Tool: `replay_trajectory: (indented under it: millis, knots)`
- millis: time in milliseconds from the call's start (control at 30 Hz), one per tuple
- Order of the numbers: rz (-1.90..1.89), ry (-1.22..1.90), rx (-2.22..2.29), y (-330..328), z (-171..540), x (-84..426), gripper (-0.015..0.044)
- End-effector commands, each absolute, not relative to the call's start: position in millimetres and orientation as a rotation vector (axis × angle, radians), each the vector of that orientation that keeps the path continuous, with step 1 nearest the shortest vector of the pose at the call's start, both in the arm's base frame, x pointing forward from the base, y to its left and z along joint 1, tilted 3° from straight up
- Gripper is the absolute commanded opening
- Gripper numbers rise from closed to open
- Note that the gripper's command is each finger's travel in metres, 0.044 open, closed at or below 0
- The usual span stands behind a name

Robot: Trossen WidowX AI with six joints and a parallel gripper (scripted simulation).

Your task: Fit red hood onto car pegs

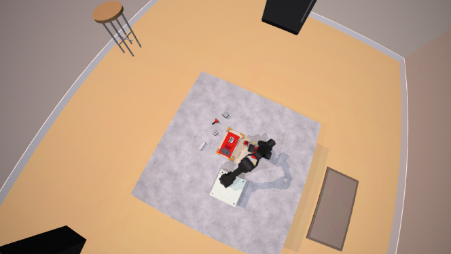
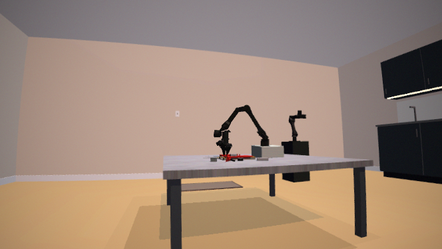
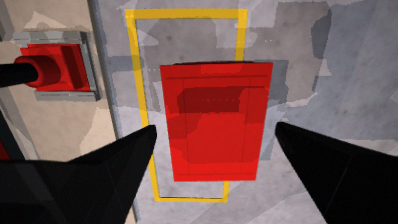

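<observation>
Grey mottled counter (image 3: 320,60) fills the wrist view, with a tan board along its left edge. On that board a small grey-framed tray (image 3: 85,65) holds a red block with a dark round peg lying across it. Just to the right, a yellow outline (image 3: 132,100) is marked on the counter, and the red hood (image 3: 215,130) lies flat there, its right side spilling over the yellow line. The gripper (image 3: 215,150) hangs above it with fingers spread wide, empty, one either side of the hood and apart from it.
</observation>
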State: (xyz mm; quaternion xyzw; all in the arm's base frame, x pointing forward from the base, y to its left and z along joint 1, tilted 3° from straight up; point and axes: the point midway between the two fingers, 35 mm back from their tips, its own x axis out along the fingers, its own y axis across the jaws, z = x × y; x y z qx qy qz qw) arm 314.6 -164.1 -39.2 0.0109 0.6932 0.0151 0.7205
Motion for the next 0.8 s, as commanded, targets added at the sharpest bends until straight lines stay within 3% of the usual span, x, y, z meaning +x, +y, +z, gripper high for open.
replay_trajectory:
  millis: [0, 767]
  knots:
    - [0.033, 1.541, 0.027, -163.7, -44.8, 313.2, 0.0440]
    - [0.033, 1.541, 0.027, -163.2, -54.8, 313.3, 0.0440]
